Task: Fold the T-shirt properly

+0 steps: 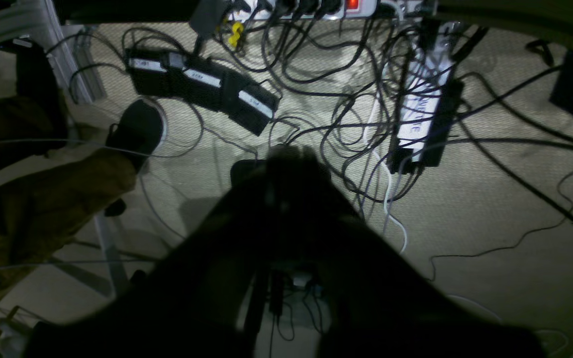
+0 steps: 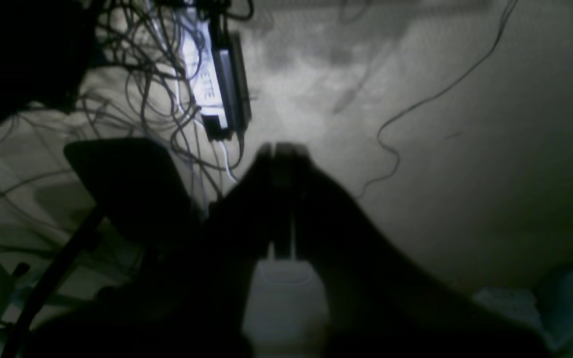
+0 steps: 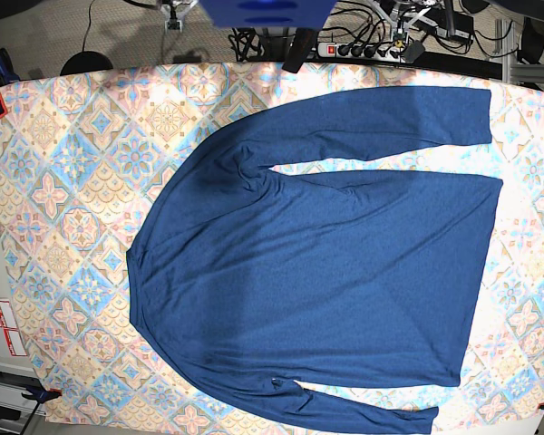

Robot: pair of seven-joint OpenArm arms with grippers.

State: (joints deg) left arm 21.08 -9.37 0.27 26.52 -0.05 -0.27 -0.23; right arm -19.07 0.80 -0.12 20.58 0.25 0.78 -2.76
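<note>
Hanging pinched shut on nothing, the left gripper [image 1: 286,154] and right gripper [image 2: 284,149] look down at cabled floor beyond the far edge of the plain navy-blue long-sleeved knit T-shirt [image 3: 326,263], spread flat on the patterned tablecloth [image 3: 72,181]. Thin fabric risks bunching if only one layer gets pinched.

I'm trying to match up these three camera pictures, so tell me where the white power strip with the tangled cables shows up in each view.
Left wrist: white power strip, upper right, lying on the floor among cables.
Right wrist: same strip, upper left.
Base: cannot tell it apart; only the T-shirt on the table shows clearly.
Shared landmark: that strip, in both wrist views.
</note>
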